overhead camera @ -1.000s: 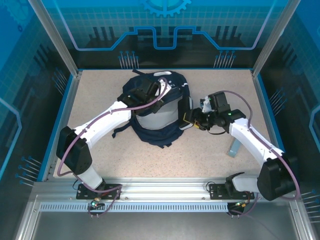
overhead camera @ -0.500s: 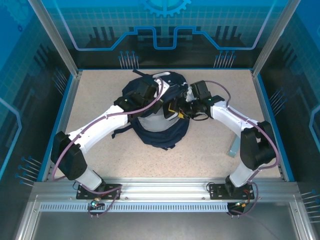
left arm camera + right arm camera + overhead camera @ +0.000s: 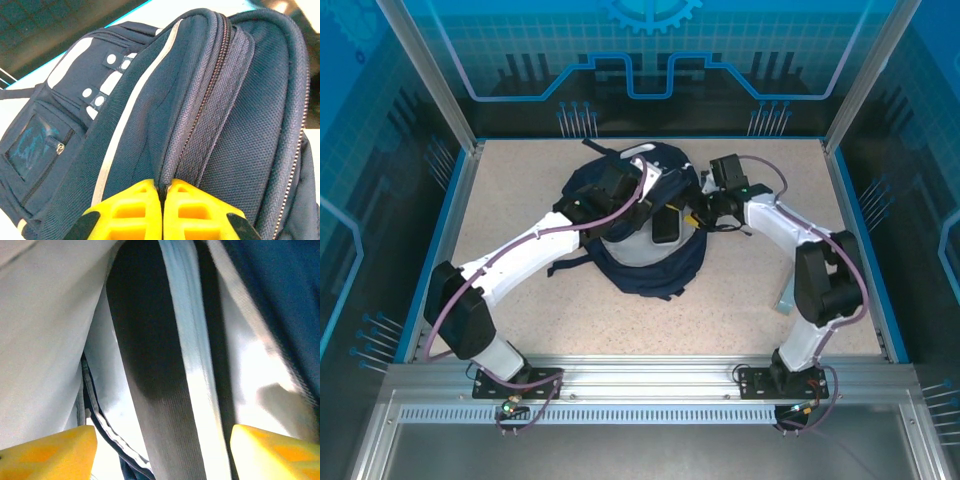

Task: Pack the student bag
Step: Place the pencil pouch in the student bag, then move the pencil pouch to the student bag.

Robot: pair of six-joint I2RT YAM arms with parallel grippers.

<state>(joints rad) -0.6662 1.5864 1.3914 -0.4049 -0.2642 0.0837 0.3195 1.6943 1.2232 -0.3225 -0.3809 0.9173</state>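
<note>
The bag (image 3: pixel 650 268) lies in the middle of the worktop (image 3: pixel 500 200), with an arm reaching in from each side.

The left fingers (image 3: pixel 161 212) are pressed tight together on the bag's navy fabric. They nip the edge where the zip (image 3: pixel 205 100) runs down into the seam between them. Just left of these fingers a thin white stripe (image 3: pixel 135 95) climbs away along the curve of the bag. Farther left and beyond sits a small zipped pocket (image 3: pixel 35 145) with a bluish window. To the right of the fingers the cloth bulges up in a rounded fold.

The right fingers (image 3: pixel 690 212) are at the bag's open mouth, on the side facing the left fingers, and they stand wide apart with nothing gripped. In the right wrist view pale lining (image 3: pixel 45 330) spreads ahead of them on both sides. A dark flat thing (image 3: pixel 145 340) with a light edge stands straight ahead, in the gap between the two tips, and touches neither. From above, that dark thing (image 3: pixel 665 222) rests inside the opening against the lining (image 3: pixel 625 245), just beyond the right fingers and near the left ones.
</note>
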